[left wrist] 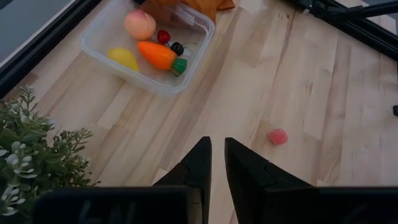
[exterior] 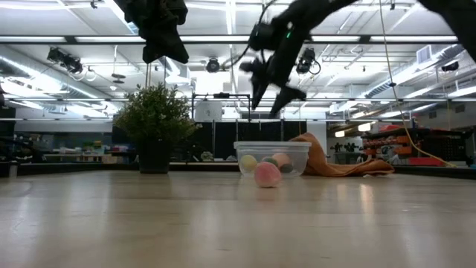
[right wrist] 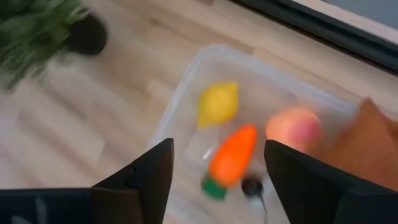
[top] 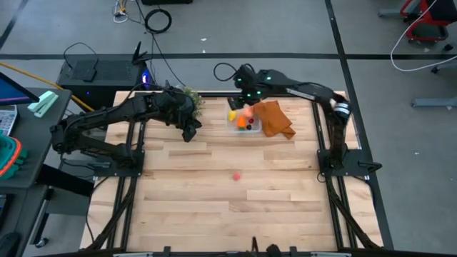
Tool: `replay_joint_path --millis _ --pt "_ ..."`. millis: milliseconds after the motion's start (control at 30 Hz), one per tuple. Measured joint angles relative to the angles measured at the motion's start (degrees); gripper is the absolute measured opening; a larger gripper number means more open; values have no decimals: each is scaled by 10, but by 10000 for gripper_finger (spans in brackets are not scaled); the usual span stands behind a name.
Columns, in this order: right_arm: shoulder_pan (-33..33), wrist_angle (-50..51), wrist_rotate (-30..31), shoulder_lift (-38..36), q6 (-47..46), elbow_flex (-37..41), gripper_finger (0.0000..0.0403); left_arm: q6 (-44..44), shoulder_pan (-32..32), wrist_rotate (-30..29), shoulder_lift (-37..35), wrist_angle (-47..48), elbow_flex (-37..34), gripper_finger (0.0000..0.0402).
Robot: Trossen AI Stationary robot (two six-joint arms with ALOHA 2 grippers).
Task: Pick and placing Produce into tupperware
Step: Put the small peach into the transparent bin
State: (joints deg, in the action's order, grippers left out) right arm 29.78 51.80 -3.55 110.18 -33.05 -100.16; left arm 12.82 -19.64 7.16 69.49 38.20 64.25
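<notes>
Left wrist view: tupperware [left wrist: 102, 50] holds five produce pieces; one pink fruit [left wrist: 278, 136] outside; left tool [left wrist: 217, 163] narrow, right tool [right wrist: 214, 168] wide.

No readable text, label, brand, number or sign anywhere in these views.

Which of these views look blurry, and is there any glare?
Right wrist view: smeared, the plant and carrot soft-edged. Left wrist view: sharp on the tupperware. Low view: bright ceiling lights leave the grippers dark shapes. High view: evenly lit.
</notes>
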Motion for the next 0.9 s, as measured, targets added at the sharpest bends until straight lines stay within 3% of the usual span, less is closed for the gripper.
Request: replay_joint_path --millis 200,433,667,900 --pt "-24 116 -5 -96 52 0 161 0 0 0 0 0 0 52" --pt "-74 270 7 -181 44 5 15 0 0 0 0 0 0 52" --pt "-158 304 -1 -244 -7 55 4 -1 0 15 0 -1 0 52" --pt "-285 252 -24 -307 -31 200 1 -2 21 32 0 -18 0 52"
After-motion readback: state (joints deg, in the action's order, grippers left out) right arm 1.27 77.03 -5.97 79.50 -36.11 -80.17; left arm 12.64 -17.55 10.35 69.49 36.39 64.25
